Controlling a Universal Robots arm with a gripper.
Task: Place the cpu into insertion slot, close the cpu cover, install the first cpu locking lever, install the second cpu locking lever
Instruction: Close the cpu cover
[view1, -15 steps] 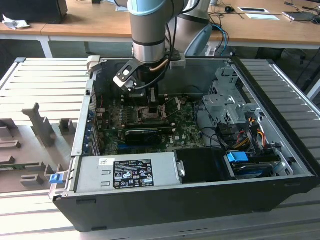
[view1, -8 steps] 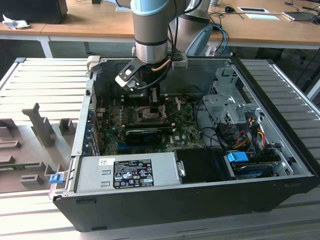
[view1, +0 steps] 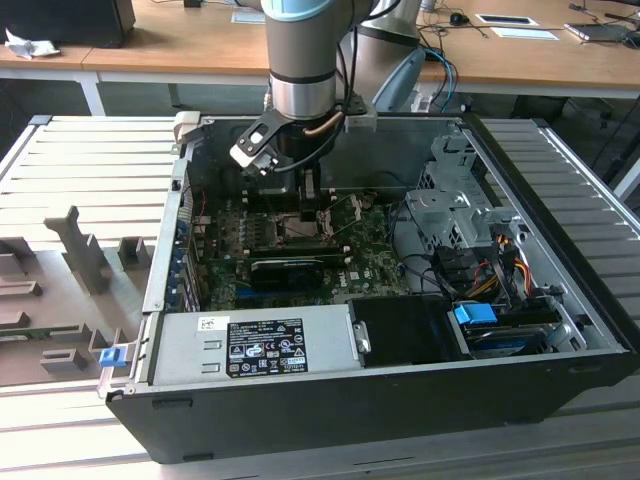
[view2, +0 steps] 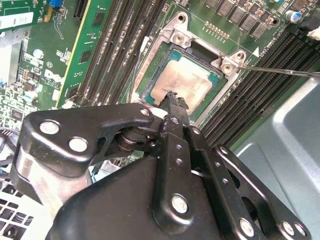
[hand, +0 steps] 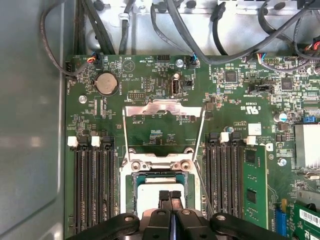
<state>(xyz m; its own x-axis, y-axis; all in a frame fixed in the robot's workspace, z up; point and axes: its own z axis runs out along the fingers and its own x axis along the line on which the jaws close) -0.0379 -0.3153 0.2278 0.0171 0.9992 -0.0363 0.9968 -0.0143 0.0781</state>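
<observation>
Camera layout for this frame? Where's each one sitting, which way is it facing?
Exterior view: off the arm, above the open computer case, looking down into it; the arm and gripper reach inside.
First wrist view: on the arm, looking down the gripper at the motherboard and open cpu cover; shut fingertips show.
Second wrist view: on the arm, looking slantwise past the gripper's black linkage.
Shared: both wrist views show the cpu in the insertion slot.

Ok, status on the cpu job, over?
Jaws shut; gripper low over the cpu. The cpu lies in the insertion slot. The cpu cover stands open.
</observation>
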